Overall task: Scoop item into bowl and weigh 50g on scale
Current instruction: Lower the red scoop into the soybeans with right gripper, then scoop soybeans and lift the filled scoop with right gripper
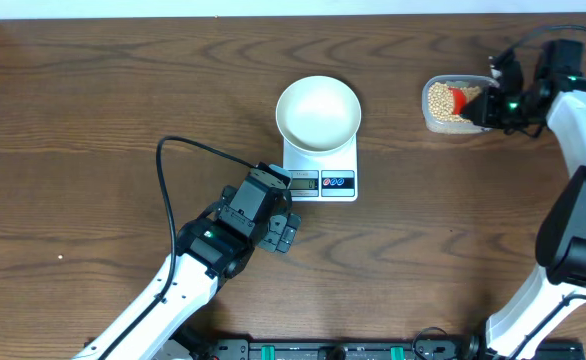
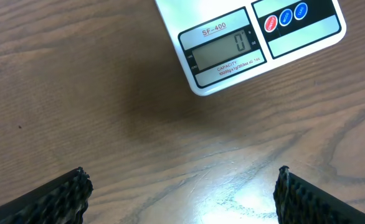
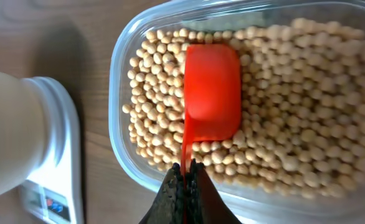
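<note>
The white bowl stands empty on the white scale, whose display reads 0. The tan-yellow beans fill a clear plastic tub at the back right. My right gripper is shut on the handle of a red scoop, which is turned on its side in the beans in the tub. My left gripper is open and empty over bare table just in front of the scale. In the right wrist view the bowl and scale show at the left.
The wooden table stretches wide to the left. The left arm's black cable loops over the table left of the scale. The right arm stands along the right edge.
</note>
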{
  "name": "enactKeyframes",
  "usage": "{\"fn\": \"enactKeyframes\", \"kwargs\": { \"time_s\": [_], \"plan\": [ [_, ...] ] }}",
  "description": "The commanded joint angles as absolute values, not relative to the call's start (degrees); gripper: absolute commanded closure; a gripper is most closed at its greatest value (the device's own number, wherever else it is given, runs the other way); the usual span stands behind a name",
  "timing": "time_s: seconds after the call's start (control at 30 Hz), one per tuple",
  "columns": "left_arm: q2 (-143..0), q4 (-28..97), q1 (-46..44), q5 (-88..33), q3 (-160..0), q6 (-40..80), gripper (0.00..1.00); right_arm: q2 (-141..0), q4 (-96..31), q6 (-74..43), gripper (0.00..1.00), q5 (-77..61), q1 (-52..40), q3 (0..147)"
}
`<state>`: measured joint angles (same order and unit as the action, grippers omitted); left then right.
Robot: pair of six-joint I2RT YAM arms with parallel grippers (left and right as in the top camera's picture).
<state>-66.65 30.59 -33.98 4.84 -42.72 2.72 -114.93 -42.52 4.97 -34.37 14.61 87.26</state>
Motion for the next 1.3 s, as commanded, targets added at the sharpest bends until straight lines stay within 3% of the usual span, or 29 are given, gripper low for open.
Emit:
{"fn": "enactKeyframes", "kwargs": {
  "time_s": [0.0, 0.8, 1.27],
  "plan": [
    [-67.0, 30.5, -34.2, 5.0, -42.4, 2.0, 0.04, -115.8, -43.1, 4.3, 0.99, -46.5, 18.2, 86.9],
    [-67.0, 30.5, -34.2, 5.0, -42.4, 2.0, 0.04, -115.9, -43.1, 1.3, 0.99, -66.7, 29.6, 86.9],
    [-67.0, 30.5, -34.2, 5.0, -42.4, 1.9, 0.04, -115.9, -42.6, -1.7, 0.99, -75.6, 26.9, 86.9]
  ]
}}
